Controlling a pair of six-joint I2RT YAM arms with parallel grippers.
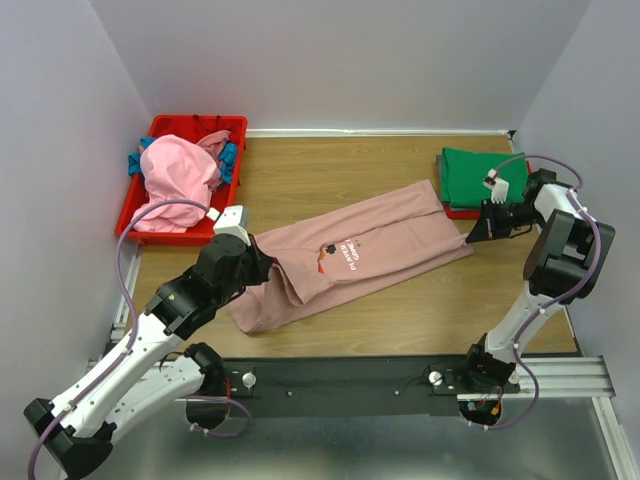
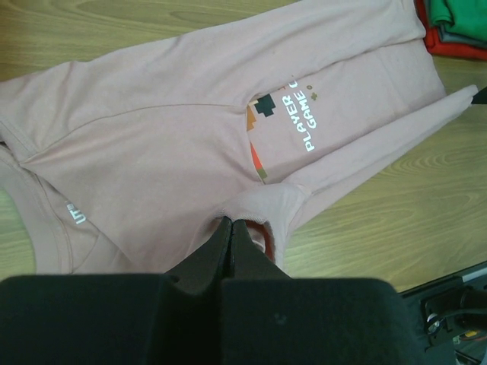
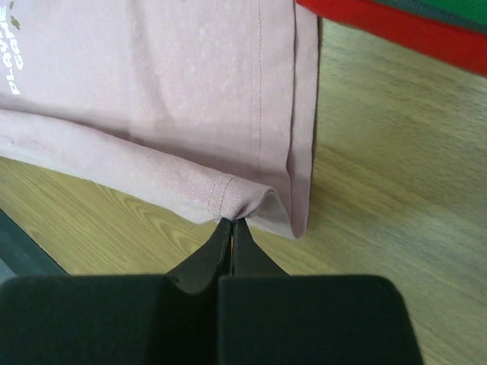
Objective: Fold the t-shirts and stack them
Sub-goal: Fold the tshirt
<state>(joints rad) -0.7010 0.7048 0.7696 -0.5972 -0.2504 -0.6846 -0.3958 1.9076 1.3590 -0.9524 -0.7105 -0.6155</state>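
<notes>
Dusty-pink tee (image 1: 370,250) folded lengthwise into a long strip, slanting across mid-frame from lower left to upper right, white text and pixel print facing up, pinched at both ends. Green tee (image 1: 480,172) folded atop red tee (image 3: 403,26), upper right. Brighter pink tee (image 1: 180,175) heaped beside blue tee (image 1: 229,160), upper left.

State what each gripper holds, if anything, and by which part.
Both are shut on the pink t-shirt: the left gripper pinches a bunched fold near the collar end; the right gripper pinches the folded hem corner.
</notes>
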